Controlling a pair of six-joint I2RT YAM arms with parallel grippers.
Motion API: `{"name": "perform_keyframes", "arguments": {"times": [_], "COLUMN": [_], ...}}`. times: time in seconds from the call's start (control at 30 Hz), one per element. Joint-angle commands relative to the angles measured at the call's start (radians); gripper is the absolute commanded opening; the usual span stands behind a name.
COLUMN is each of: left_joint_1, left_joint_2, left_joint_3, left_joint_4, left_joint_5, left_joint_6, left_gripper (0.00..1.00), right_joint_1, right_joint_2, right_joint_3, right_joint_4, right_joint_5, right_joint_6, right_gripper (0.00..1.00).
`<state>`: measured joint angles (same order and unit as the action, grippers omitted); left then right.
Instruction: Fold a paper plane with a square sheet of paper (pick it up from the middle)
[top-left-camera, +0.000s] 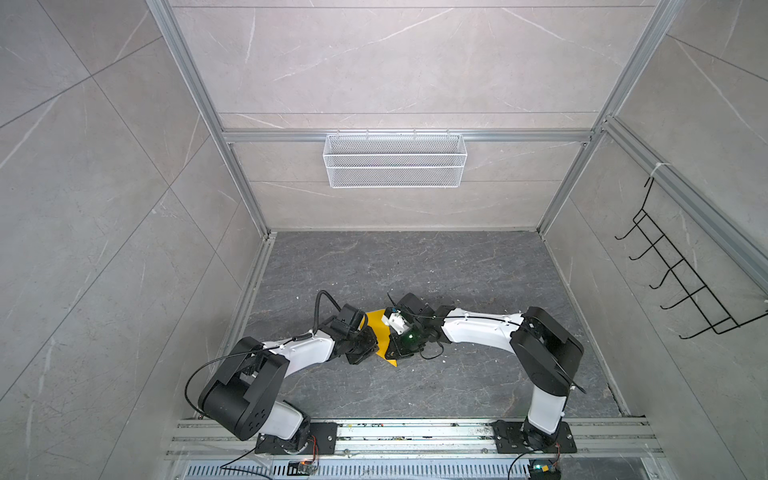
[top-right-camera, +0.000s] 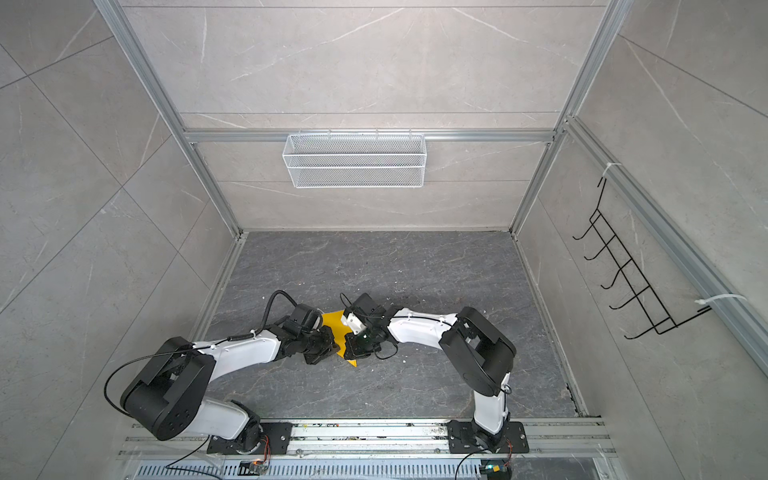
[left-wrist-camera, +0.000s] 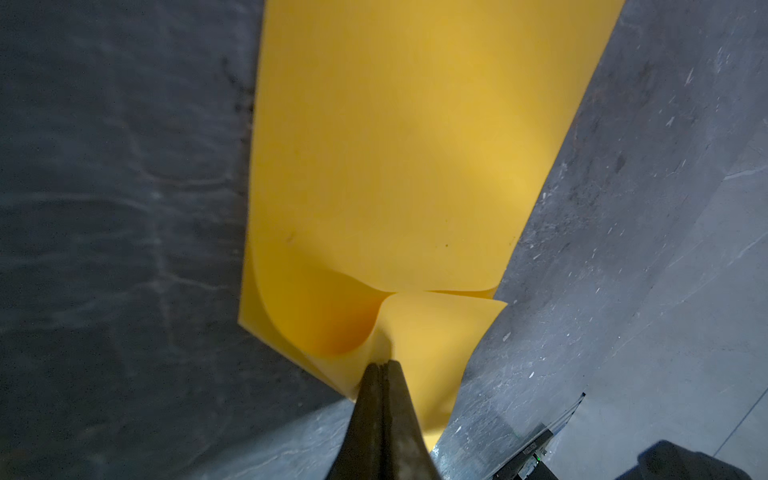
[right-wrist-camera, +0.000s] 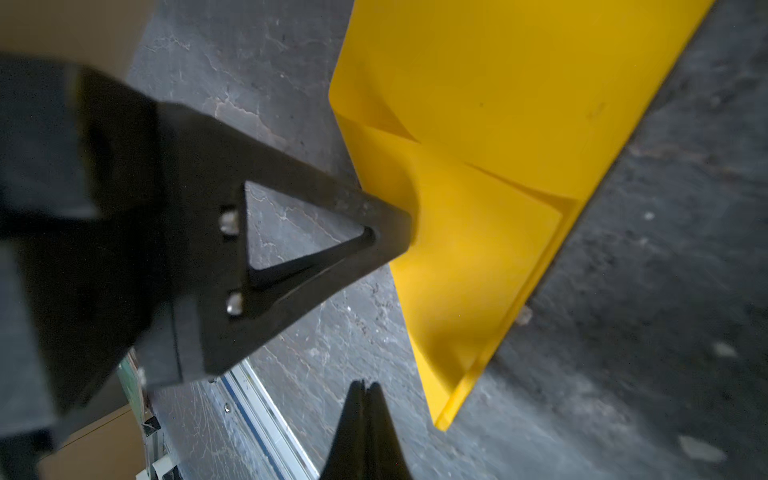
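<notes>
Yellow sheet of paper (top-left-camera: 379, 328), folded over into layers, lies on the dark grey stone table (top-left-camera: 415, 270) between 2 arms. Left gripper (left-wrist-camera: 382, 366) is clamped on a raised flap at its edge. Right gripper (right-wrist-camera: 365, 386) is closed and empty, just beside the sheet.

Matched pair, left arm (top-left-camera: 307, 357) and right arm (top-left-camera: 478, 332) — glossy white link shells, bulky black joint housings. Thick black cable (top-left-camera: 317, 309) at the left wrist. Flat black base plates (top-left-camera: 505, 438). On the left gripper (right-wrist-camera: 409, 226), fingers (right-wrist-camera: 291, 199) black — open triangular frame, two silver screws (right-wrist-camera: 230, 222). Small green light (top-left-camera: 410, 336) on right wrist.
</notes>
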<state>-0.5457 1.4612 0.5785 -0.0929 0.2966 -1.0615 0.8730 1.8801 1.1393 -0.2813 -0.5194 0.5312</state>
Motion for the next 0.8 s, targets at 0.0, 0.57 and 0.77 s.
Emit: {"name": "perform_keyframes", "arguments": {"times": [0.0,0.57,0.77], "left_joint_1": [0.003,0.001,-0.013], "left_joint_2": [0.024,-0.004,-0.001], "left_joint_3": [-0.011,0.103,0.143], "left_joint_4": [-0.123,-0.175,-0.258], "left_joint_5": [-0.062,0.000,-0.029], "left_joint_6": [0.034,0.231,0.343], "left_gripper": [0.02,0.10,0.15], "right_joint_1": [0.006,0.001,0.000], "right_joint_2": [0.038,0.095,0.109], "right_joint_3": [0.023,0.011,0.020], "right_joint_4": [0.000,-0.103,-0.123], "right_joint_5": [0.012,0.116,0.111], "right_joint_6": [0.011,-0.027,-0.006], "right_gripper": [0.01,0.01,0.01]}}
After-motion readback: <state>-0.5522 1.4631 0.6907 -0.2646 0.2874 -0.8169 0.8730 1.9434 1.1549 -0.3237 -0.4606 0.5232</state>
